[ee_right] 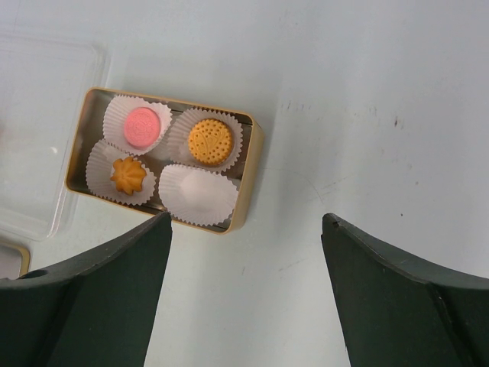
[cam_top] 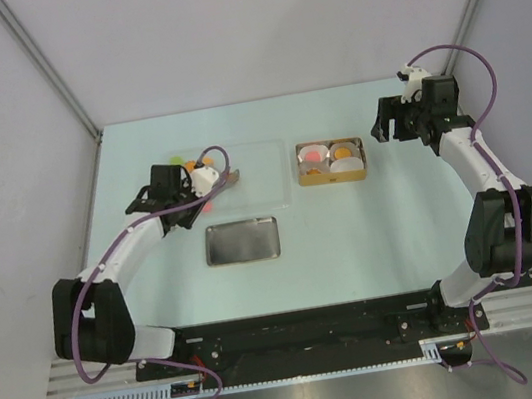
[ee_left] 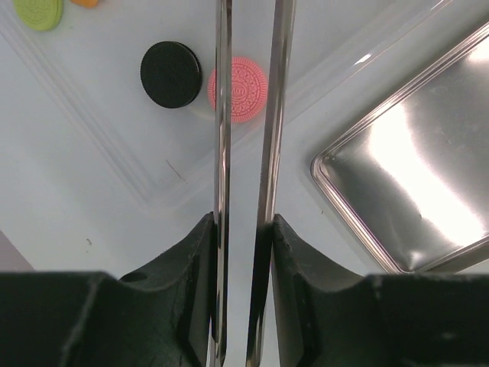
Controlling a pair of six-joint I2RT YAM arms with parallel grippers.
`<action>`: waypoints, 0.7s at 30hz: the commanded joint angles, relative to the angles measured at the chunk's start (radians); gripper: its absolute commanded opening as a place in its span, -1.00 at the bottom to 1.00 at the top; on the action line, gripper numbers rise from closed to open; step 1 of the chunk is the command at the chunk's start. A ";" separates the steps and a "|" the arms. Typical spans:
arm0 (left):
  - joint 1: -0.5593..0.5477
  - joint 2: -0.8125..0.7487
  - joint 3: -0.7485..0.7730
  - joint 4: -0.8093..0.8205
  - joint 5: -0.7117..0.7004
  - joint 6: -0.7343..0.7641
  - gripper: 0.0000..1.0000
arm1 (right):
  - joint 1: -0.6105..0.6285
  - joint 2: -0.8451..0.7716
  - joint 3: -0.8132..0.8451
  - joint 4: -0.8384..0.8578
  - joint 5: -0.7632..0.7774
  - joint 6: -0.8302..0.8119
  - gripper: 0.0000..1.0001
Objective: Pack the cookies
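My left gripper (ee_left: 243,222) is shut on a pair of metal tongs (ee_left: 221,115), whose two blades stand slightly apart and run out of the top of the left wrist view. Under the blades, on a clear plastic tray (ee_left: 114,145), lies a pink cookie (ee_left: 244,88). A black cookie (ee_left: 170,74) lies just left of it, with a green one (ee_left: 38,11) and an orange one (ee_left: 85,2) farther off. The gold tin (ee_right: 248,176) holds paper cups: one with a pink cookie (ee_right: 142,127), two with orange cookies (ee_right: 210,141), one empty (ee_right: 197,193). My right gripper (ee_right: 246,218) hangs open beside the tin.
A shiny metal lid (cam_top: 242,241) lies on the table in front of the clear tray (cam_top: 262,175). The tin (cam_top: 331,161) sits right of the tray. My left gripper (cam_top: 204,179) is over the tray's left part; my right gripper (cam_top: 391,124) is at the tin's right.
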 commanded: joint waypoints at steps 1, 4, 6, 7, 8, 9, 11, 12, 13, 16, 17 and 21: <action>-0.007 -0.045 0.048 -0.003 0.026 -0.008 -0.29 | -0.004 0.009 0.004 0.003 -0.007 -0.001 0.68; -0.009 -0.047 0.056 -0.008 0.029 -0.010 -0.29 | -0.004 0.007 0.004 0.003 -0.007 -0.001 0.67; -0.009 -0.048 0.060 -0.012 0.036 -0.014 -0.29 | -0.004 0.007 0.004 0.003 -0.007 -0.001 0.68; -0.009 -0.048 0.065 -0.020 0.038 -0.016 -0.29 | -0.004 0.007 0.004 0.003 -0.007 -0.001 0.68; -0.009 -0.050 0.071 -0.024 0.046 -0.016 -0.29 | -0.004 0.007 0.006 0.005 -0.007 -0.001 0.68; -0.007 -0.048 0.074 -0.024 0.049 -0.019 -0.29 | -0.004 0.009 0.004 0.003 -0.007 -0.001 0.68; -0.010 -0.050 0.083 -0.032 0.059 -0.022 -0.29 | -0.004 0.009 0.006 0.003 -0.007 -0.001 0.68; -0.010 -0.050 0.085 -0.035 0.064 -0.025 -0.29 | -0.004 0.009 0.004 0.003 -0.007 0.000 0.67; -0.013 -0.051 0.089 -0.037 0.064 -0.027 -0.29 | -0.004 0.009 0.004 0.003 -0.007 -0.001 0.68; -0.013 -0.055 0.099 -0.041 0.067 -0.030 -0.30 | -0.004 0.009 0.004 0.003 -0.007 0.000 0.68; -0.015 -0.055 0.100 -0.043 0.067 -0.028 -0.30 | -0.004 0.009 0.004 0.005 -0.007 0.000 0.68; -0.019 -0.053 0.117 -0.055 0.073 -0.033 -0.30 | -0.002 0.009 0.004 0.006 -0.007 0.000 0.68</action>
